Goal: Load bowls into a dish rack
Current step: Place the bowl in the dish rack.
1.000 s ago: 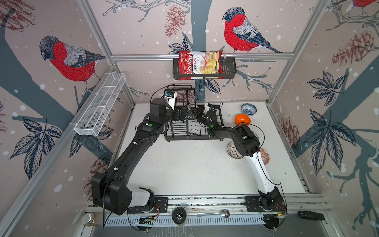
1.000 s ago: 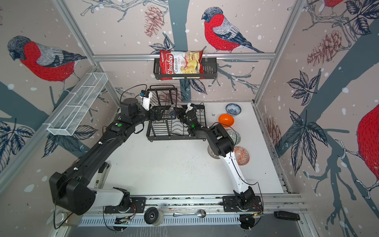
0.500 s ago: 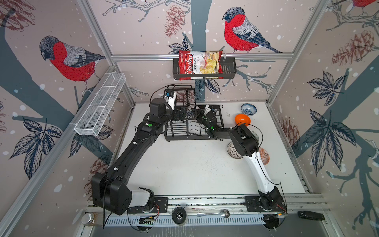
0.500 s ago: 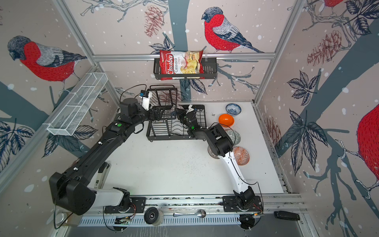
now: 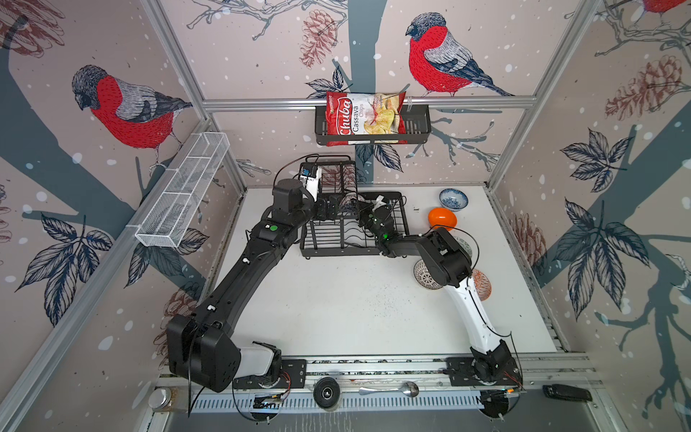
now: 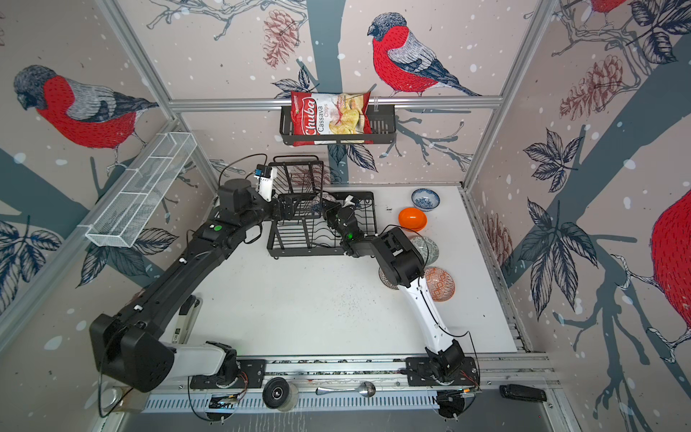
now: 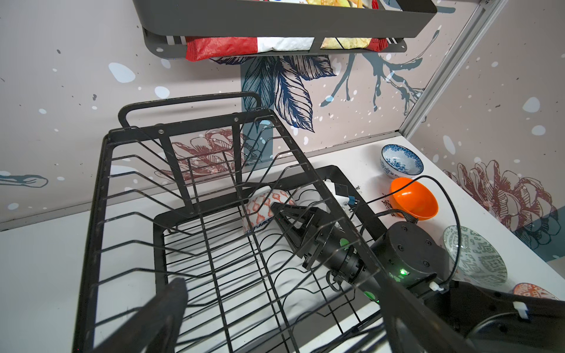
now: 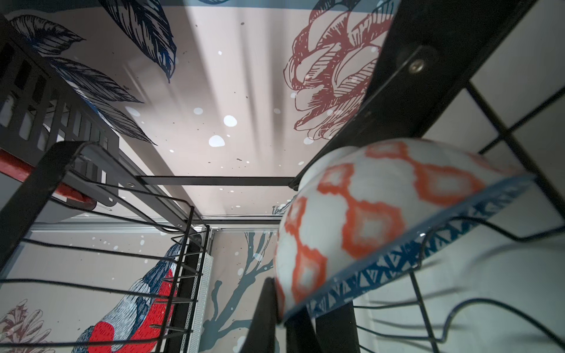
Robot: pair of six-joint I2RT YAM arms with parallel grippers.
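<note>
Only wrist views: orange diamonds on bowl (image 7: 257,208)

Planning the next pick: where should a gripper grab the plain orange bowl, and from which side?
Probably pinch the orange bowl by its thin rim, from above on the dish rack side: the opening shows there, and the blue-flowered bowl crowds its wall side.

White table (image 5: 336,310): dish rack (image 5: 329,248), five loose bowls (image 5: 442,218).
</note>
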